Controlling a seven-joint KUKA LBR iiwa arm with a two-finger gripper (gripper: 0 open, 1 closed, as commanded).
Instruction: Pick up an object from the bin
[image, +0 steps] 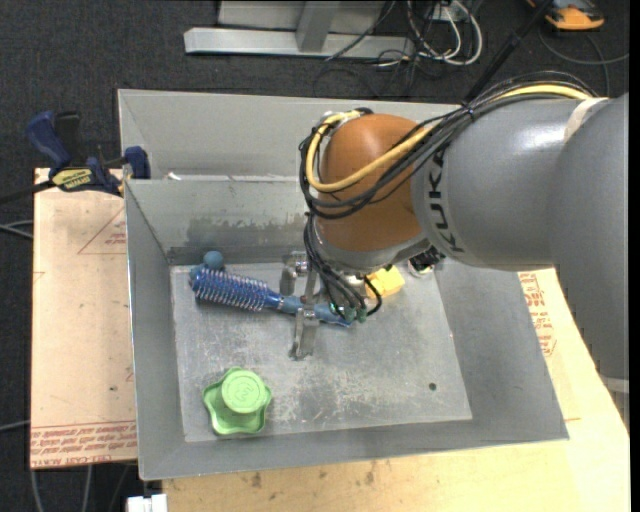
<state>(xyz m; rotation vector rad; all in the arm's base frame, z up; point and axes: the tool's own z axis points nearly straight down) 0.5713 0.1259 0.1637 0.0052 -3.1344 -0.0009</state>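
Observation:
A blue hairbrush (240, 292) lies across the middle of the bin floor, bristle head to the left and handle pointing right. My gripper (300, 304) is down over the handle end, open. One finger (295, 268) stands on the far side of the handle and the other finger (302, 338) on the near side, so the handle runs between them. A yellow thing (389, 283) shows partly from under the wrist, just right of the gripper.
A green scalloped lid (238, 403) sits near the bin's front left corner. A small blue ball (212, 260) rests by the back wall at the brush's head. The orange wrist cover and cables hang over the bin's back right.

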